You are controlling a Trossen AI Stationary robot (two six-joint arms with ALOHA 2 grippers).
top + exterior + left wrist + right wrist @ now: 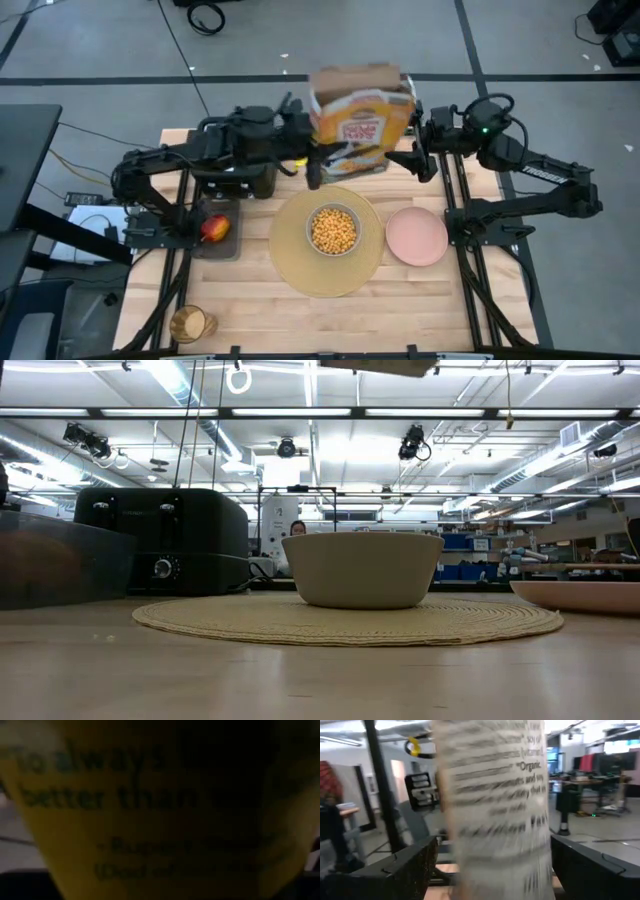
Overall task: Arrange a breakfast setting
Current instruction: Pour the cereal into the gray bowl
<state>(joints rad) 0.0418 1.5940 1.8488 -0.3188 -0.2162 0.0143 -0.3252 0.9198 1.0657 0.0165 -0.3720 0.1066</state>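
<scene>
The left gripper [312,160] is closed on the cereal box [362,118], its fingers clamped on the box's left lower part and holding it up over the back of the table. In the left wrist view the box's yellow cardboard side [160,820], printed with dark lettering, fills nearly the whole picture, pressed right up to the camera. The right gripper [420,158] sits at the box's other lower edge with its fingers spread wide. In the right wrist view those two dark fingers [405,870] stand well apart on either side of a pale printed panel of the box [495,810], and I cannot tell whether they touch it.

The box is tall, upright and rectangular, with its top flaps open and orange and yellow printing on its face.

Just in front of it lies the placemat [295,262], a large round woven disc of tan fibre with a ribbed, coiled texture in the low view [200,622]. The bowl [334,230] stands at its centre: small, round, smooth and off-white, filled with yellow cereal balls. The plate [416,236], flat, round and pale pink, rests on the wooden table [400,310] just right of the placemat, touching or nearly touching its edge. The apple [214,228], red and yellow, lies in a dark rectangular tray [222,250] left of the placemat. The glass [188,323], amber and translucent, stands near the front left corner. The toaster [165,540], black and boxy with a dial on its front, sits at the back left.
</scene>
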